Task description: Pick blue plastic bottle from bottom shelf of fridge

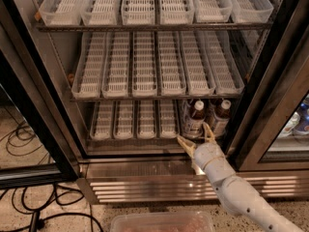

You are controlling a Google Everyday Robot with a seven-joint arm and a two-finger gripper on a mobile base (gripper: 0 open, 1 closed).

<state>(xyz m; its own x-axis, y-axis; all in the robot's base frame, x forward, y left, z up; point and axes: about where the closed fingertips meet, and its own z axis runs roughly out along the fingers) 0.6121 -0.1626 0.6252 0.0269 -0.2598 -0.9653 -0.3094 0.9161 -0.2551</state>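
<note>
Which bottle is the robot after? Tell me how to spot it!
Look in the fridge, at the right end of the bottom shelf. The blue plastic bottle stands there, left of the other bottle and just behind the open gripper.

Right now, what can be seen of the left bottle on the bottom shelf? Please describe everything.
The blue plastic bottle is small and clear, with a pale cap, dark liquid and a pale wrap label. It stands upright at the right front of the bottom shelf, close beside a second bottle. The open gripper is just in front of it; contact cannot be judged.
</note>
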